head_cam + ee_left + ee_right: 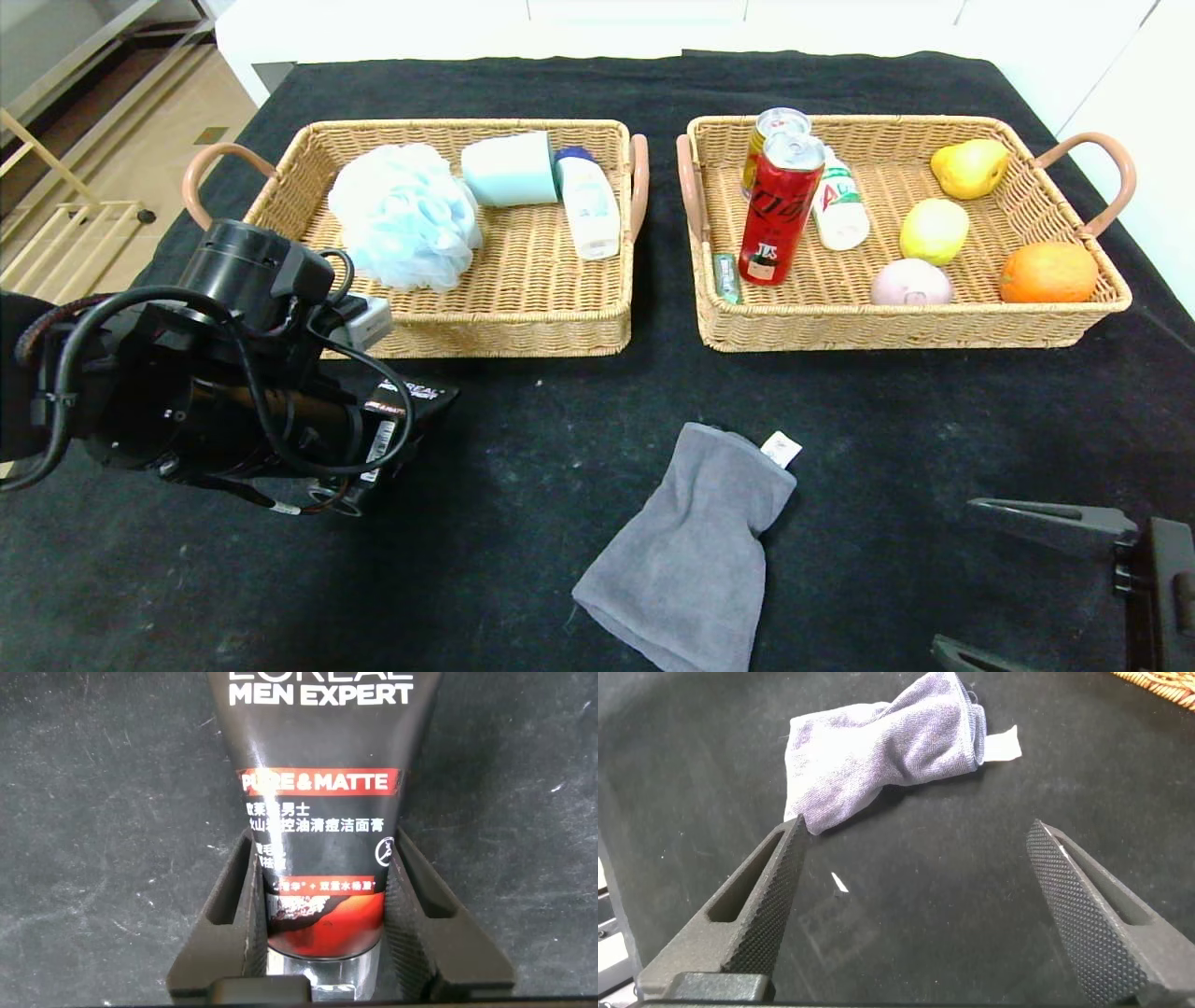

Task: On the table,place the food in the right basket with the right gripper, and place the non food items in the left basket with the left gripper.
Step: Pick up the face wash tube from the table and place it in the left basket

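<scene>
Left gripper (pixel 322 919): ribbed black fingers (pixel 245 917) sit on both sides of the glossy black-and-red face-wash tube (pixel 318 793), closed against its lower body. In the head view the tube (pixel 403 397) lies at lower left of the frame, on the black cloth-covered bench (pixel 523 411), just in front of the left woven wicker basket (pixel 523 327). Whether the tube has left the cloth cannot be told.

Right gripper (pixel 920 905): textured fingers (pixel 771 910) spread wide, nothing between them; parked at lower right of the head view (pixel 1036 579).

Step in hand, as a judgement: grasping the tube, a non-food item. The next move calls for a lift clear of the basket's front wall, a carry toward the upper left of the frame, and a release inside.

Materials:
- Tube: smooth printed plastic, flattened, likely slippery under a light pinch.
- Left basket contents: pale blue mesh bath sponge (pixel 403 217), soft and bulky; mint cylinder (pixel 509 170); white bottle (pixel 588 205). Free floor lies at the front right.
- Crumpled grey terry towel (pixel 691 551), limp, with a white tag, at lower centre, not yet sorted.
- Right wicker basket (pixel 934 327): cans, fruit.
</scene>
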